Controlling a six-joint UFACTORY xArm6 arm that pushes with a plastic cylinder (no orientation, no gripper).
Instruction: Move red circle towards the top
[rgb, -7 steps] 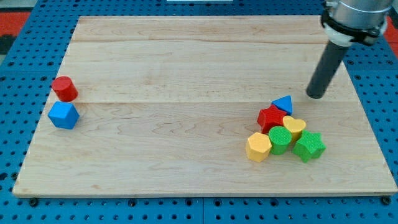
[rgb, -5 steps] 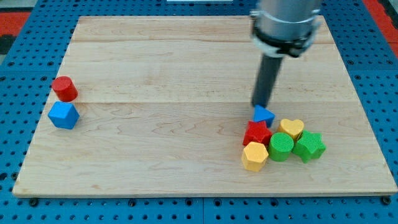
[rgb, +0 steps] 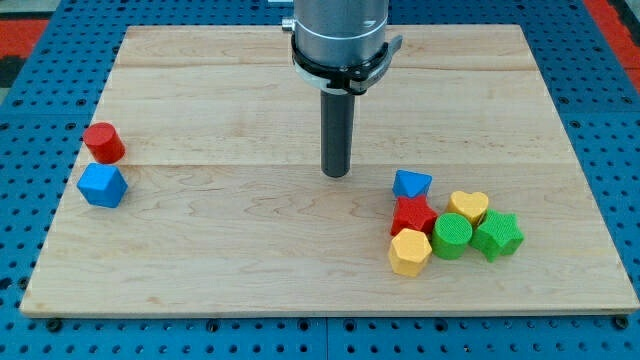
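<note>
Inspection runs from the view's left to the view's right across the wooden board (rgb: 250, 250).

Red circle (rgb: 103, 142): a short red cylinder standing upright near the board's left edge, at about nine o'clock from the board's centre. It sits clear of every other item except one neighbour.

Blue block (rgb: 102, 185): a faceted, roughly hexagonal piece lying just beside the red circle, at about six o'clock from it. Whether the two touch cannot be told.

My tip (rgb: 336, 173): the dark rod comes down from the view's top and its lower end rests near the board's centre. It is well apart from the red circle, which lies at about nine o'clock from it. The rod carries no fingers and has hold of nothing; no block touches it.

Cluster at about four o'clock from my tip, near but apart from it:
- blue triangle (rgb: 411, 184) at the cluster's top left;
- red star (rgb: 412, 214) directly below it, touching;
- yellow hexagon (rgb: 410, 251) at the bottom left;
- green circle (rgb: 452, 236) beside it;
- yellow heart (rgb: 469, 206) above the green circle;
- green star (rgb: 497, 235) at the far right.
</note>
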